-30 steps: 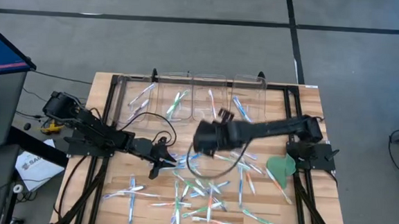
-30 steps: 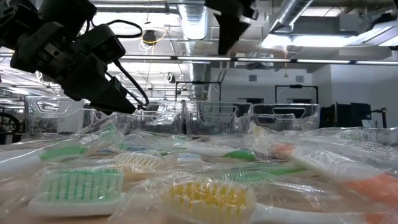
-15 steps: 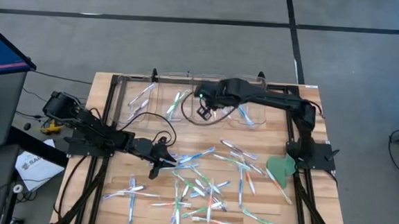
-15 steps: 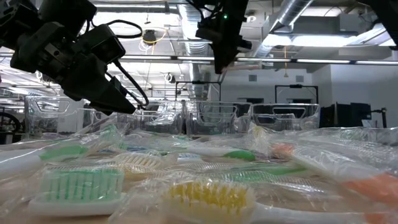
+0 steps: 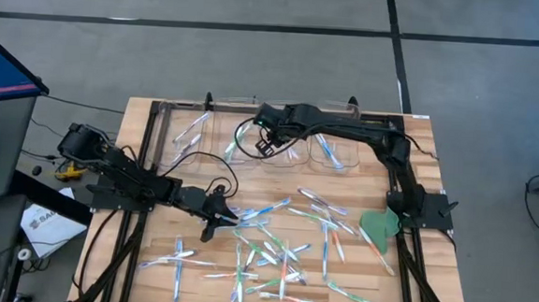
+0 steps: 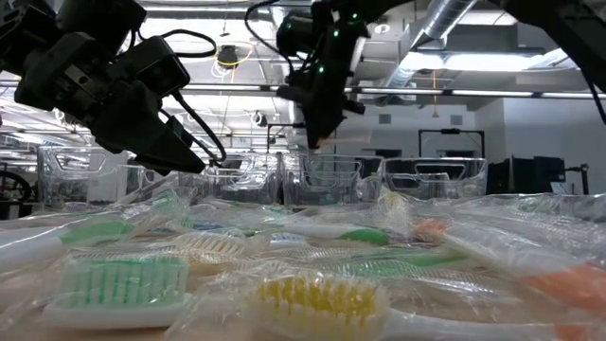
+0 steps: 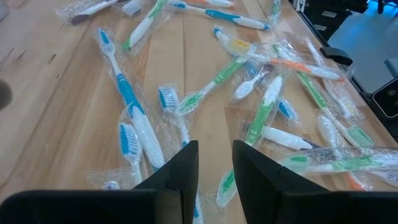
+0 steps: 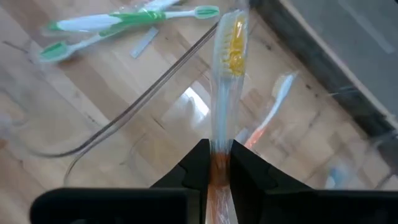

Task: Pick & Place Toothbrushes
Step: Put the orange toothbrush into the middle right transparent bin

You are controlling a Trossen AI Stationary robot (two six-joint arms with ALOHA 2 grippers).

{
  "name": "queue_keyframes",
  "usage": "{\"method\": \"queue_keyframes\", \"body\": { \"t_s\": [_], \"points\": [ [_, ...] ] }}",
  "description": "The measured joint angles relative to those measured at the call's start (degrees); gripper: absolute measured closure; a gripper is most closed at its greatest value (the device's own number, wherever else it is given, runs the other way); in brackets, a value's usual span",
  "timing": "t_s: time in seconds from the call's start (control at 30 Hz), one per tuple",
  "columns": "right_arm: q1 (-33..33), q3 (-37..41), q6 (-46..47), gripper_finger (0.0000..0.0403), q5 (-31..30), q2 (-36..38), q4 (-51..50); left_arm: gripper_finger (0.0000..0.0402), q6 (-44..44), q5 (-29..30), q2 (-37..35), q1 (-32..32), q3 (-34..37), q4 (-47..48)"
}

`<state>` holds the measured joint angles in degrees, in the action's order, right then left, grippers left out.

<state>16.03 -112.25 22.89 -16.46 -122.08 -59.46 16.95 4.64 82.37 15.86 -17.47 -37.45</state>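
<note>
Toothbrushes [image 5: 282, 250] lay scattered in clear wrappers across the wooden counter [image 5: 402, 290]. The right tool [image 5: 262, 147] hung over the clear bins [image 5: 285, 124] along the far edge, its fingers pinching an orange-handled, yellow-bristled toothbrush [image 8: 225, 74]. The left tool [image 5: 214, 224] hovered low beside the pile, fingers [image 7: 180, 171] slightly spread, gripping nothing.

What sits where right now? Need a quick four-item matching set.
1. orange-handled, yellow-bristled wrapped toothbrush
2. flat green leaf-shaped piece
3. clear plastic bins
4. left gripper

a. table's far edge
b. low over the loose toothbrushes
c. between the right gripper fingers
d. beside the right arm's base

Pairs: 1-c, 2-d, 3-a, 4-b
</note>
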Motion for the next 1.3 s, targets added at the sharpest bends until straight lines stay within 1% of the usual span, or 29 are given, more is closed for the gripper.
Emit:
{"method": "queue_keyframes", "body": {
  "t_s": [0.13, 0.2, 0.7, 0.8, 0.97, 1.17, 1.3],
  "points": [
    [0.26, 0.03, 0.92, 0.0336, 0.02, -2.03, 0.16, 0.0309, 0.0, 0.0, 0.0, 0.02, 0.0, 0.02],
    [0.41, 0.02, -0.38, 0.0331, 0.0, -2.03, 0.16, 0.0309, 0.0, 0.0, 0.0, 0.02, 0.0, 0.02],
    [0.13, -0.35, -1.05, 0.0328, -0.01, -1.46, -0.3, 0.0309, 0.0, 0.0, 0.0, 0.02, 0.0, 0.06],
    [-0.18, -2.92, -2.74, 0.0327, -0.01, -1.47, -3.76, 0.0309, 0.0, 0.0, 0.0, 0.02, 0.0, 0.09],
    [-3.05, -8.23, -2.38, 0.0327, -0.01, -1.47, -14.03, 0.0309, 0.0, 0.0, 0.0, 0.02, 0.0, 0.13],
    [-10.39, -13.05, -1.94, 0.0327, -0.03, -1.44, -25.48, 0.0309, 0.0, 0.02, 0.0, 0.2, 0.0, 0.13],
    [-16.58, -14.3, -1.01, 0.0327, -0.09, -1.44, -30.46, 0.0309, 0.0, 0.02, -0.02, 0.52, 0.02, 0.13]
  ]
}}
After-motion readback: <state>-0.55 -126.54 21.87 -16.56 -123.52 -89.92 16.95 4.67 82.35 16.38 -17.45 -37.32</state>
